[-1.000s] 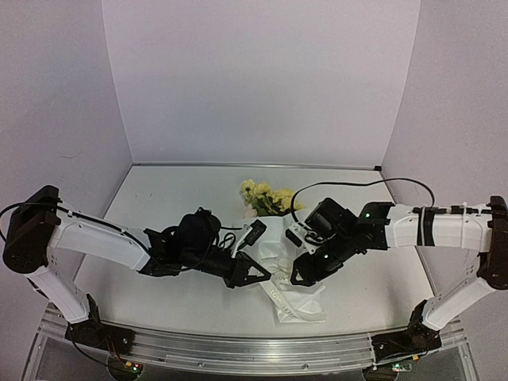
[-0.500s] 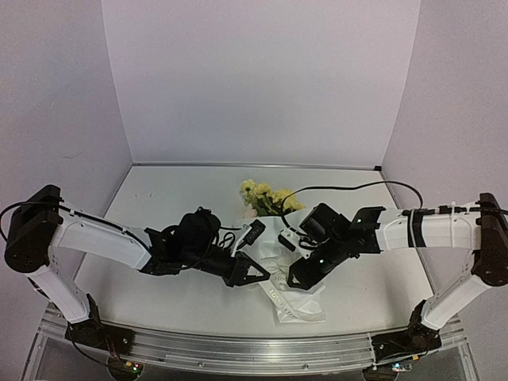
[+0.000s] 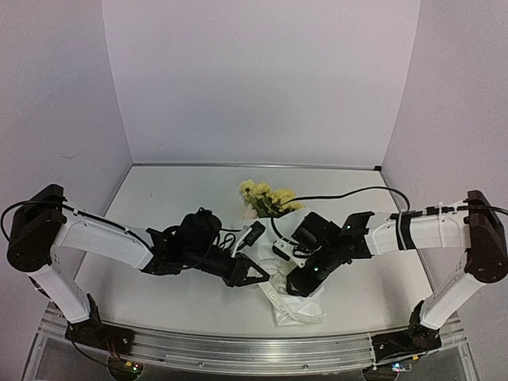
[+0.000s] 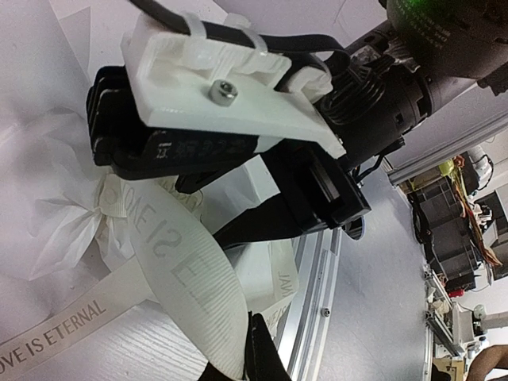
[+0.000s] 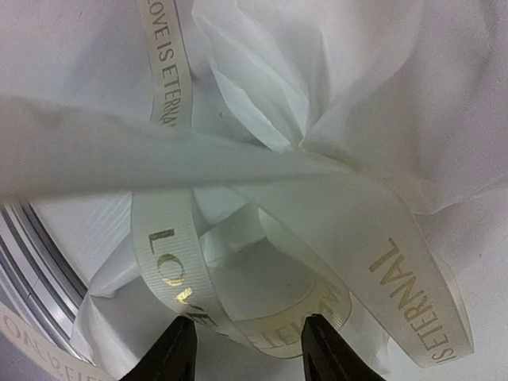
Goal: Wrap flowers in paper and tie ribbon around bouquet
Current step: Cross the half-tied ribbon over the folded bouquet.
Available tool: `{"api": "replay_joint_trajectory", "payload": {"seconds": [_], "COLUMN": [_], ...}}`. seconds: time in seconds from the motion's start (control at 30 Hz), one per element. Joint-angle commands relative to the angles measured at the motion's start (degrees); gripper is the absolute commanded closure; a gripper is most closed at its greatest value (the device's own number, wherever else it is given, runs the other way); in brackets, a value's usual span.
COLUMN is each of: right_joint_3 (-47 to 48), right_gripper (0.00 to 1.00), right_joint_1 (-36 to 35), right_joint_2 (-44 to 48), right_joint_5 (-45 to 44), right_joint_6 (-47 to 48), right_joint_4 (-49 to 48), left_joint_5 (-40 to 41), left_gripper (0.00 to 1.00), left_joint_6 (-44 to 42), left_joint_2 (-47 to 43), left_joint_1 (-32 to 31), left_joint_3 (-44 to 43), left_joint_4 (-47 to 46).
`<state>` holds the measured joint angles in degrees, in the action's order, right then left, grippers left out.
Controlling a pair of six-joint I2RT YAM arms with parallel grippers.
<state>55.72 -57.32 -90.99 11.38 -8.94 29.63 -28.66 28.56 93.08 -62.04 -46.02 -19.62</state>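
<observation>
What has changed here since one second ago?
The right gripper slid left, over the paper, toward the left gripper; its jaws stand open about a loop of the ribbon. The left gripper stayed put, shut on the ribbon; the flowers did not move.

The ribbon (image 5: 171,262) looks like ribbed matt fabric with shiny gold lettering, the paper (image 5: 357,95) thin, crinkled, perhaps translucent.
</observation>
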Motion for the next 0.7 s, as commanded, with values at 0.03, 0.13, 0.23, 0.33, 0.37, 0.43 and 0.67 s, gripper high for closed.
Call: {"api": "replay_joint_trajectory", "payload": {"seconds": [0.03, 0.13, 0.23, 0.33, 0.37, 0.43, 0.67], "right_joint_3": [2.2, 2.5, 2.9, 2.8, 2.6, 2.6, 5.1], "right_gripper": [0.66, 0.79, 1.00, 1.00, 1.00, 1.00, 1.00], "right_joint_1": [-0.4, -0.5, -0.4, -0.4, -0.4, -0.4, -0.2], "right_joint_2": [-0.8, 0.6, 2.3, 4.8, 5.6, 7.2, 10.6], "right_joint_5": [-1.9, -2.7, -3.2, -3.8, -4.0, -4.5, -3.9], "right_joint_6": [-0.6, -0.9, -1.1, -1.6, -1.8, -2.1, -1.3], "right_joint_4": [0.3, 0.8, 2.4, 3.5, 3.8, 4.4, 8.3], "left_joint_5": [-1.3, -1.3, -1.3, -1.7, -2.0, -3.2, -5.7], "left_gripper": [1.00, 1.00, 1.00, 1.00, 1.00, 1.00, 1.00], "left_joint_6": [0.3, 0.4, 0.7, 1.6, 1.8, 2.2, 3.1], "left_joint_2": [0.3, 0.2, 0.0, -0.3, -0.4, -0.4, 0.5], "left_joint_1": [0.4, 0.5, 0.7, 1.0, 1.1, 1.2, 1.2], "left_joint_3": [-1.9, -1.7, -1.5, -0.9, -0.8, -0.9, -1.6], "left_joint_4": [-2.9, -2.9, -3.1, -3.7, -3.9, -4.0, -3.3]}}
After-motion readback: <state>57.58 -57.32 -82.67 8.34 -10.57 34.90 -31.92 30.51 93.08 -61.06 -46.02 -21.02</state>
